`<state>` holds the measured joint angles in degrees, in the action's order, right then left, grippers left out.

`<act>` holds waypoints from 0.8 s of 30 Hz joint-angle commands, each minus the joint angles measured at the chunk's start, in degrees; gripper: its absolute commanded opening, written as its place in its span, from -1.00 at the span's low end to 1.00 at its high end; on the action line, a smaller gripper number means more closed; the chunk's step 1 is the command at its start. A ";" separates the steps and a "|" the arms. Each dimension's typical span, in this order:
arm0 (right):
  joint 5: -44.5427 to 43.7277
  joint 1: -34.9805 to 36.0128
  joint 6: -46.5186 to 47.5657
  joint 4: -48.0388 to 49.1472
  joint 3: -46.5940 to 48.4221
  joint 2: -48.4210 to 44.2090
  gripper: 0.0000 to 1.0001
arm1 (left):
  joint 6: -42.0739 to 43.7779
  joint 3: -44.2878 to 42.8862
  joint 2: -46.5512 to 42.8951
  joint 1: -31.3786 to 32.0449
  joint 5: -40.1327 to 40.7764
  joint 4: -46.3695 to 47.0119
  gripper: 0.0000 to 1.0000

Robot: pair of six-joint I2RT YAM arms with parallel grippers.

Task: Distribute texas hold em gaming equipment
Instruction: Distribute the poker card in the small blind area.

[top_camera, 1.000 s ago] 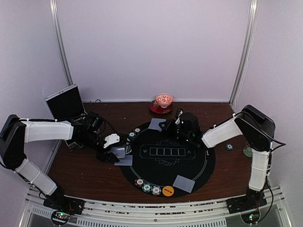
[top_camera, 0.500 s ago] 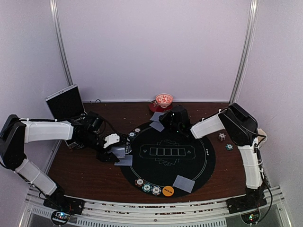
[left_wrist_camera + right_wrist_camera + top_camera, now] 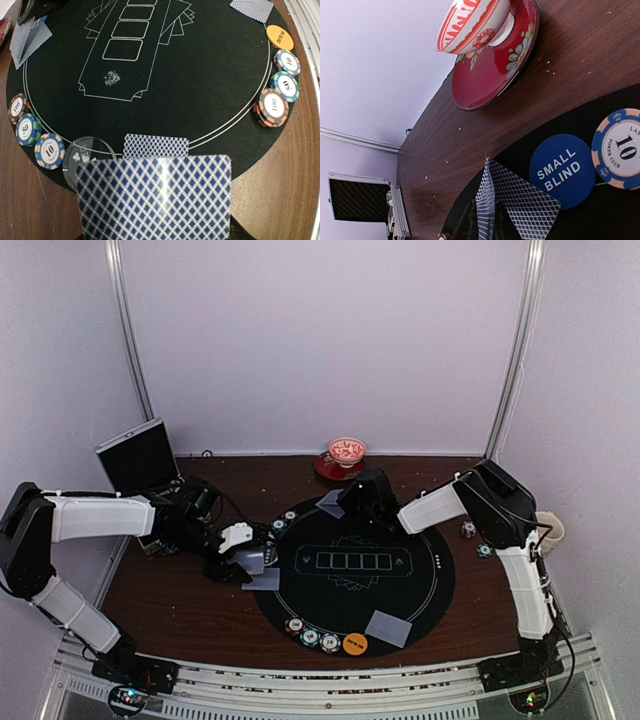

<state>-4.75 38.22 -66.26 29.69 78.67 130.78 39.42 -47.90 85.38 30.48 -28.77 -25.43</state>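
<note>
Stands partly done, with dealt cards (image 3: 388, 627) at 12, 5 and 9 o'clock of the mat (image 3: 400, 585), chip rows (image 3: 312, 636) at 6 and 10 o'clock, left gripper (image 3: 248, 561) clamped on a playing card (image 3: 155, 197) at 9 o'clock, right gripper (image 3: 362, 498) at 12 o'clock (closure indeterminate), and loose chips (image 3: 484, 550) off-mat at 3 o'clock pending.

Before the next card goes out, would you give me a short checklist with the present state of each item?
1. Grip of left end effector on held card: ok.
2. Grip of right end effector on far cards: cannot tell.
3. The small blind disc lies on the mat beside the far cards: ok.
4. The near cards lie flat on the mat: ok.
5. The board boxes filled: not ok, all empty.
6. The bowl stands off the mat: ok.
</note>
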 commanded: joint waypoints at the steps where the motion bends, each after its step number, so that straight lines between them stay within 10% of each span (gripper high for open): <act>1: -1.05 -0.07 0.22 -1.59 2.24 1.55 -0.75 | 0.81 0.09 -1.11 0.16 -1.36 0.95 0.16; 24: -4.77 0.36 3.74 -11.68 1.23 -2.99 -0.25 | 0.72 -0.06 -0.83 0.12 -1.34 1.00 0.15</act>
<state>-7.38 38.24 -64.51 22.59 79.13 130.47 39.57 -47.90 85.38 30.48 -28.77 -25.43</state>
